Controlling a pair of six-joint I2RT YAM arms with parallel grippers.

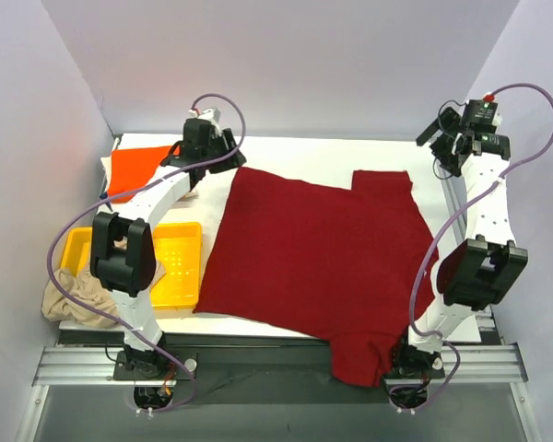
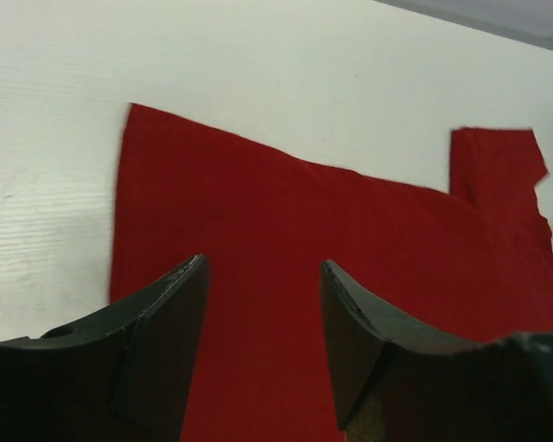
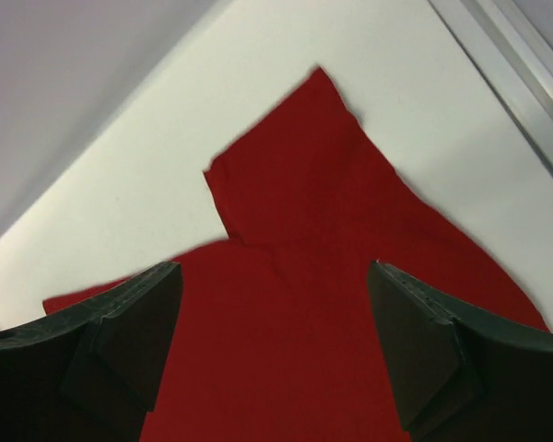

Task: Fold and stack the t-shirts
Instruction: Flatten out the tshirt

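While our left gripper (image 2: 263, 267) and right gripper (image 3: 275, 272) hang open and empty, we think much is left: the dark red cloth t-shirt (image 1: 313, 258) lies flat mid-frame, unfolded, and the crumpled beige cloth shirt (image 1: 74, 299) sits lower left.

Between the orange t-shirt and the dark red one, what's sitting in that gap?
In the top external view, the left gripper and its white forearm lie between the orange t-shirt and the dark red t-shirt.

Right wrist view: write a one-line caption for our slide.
Open right end effector over a dark red cloth t-shirt on the white table.
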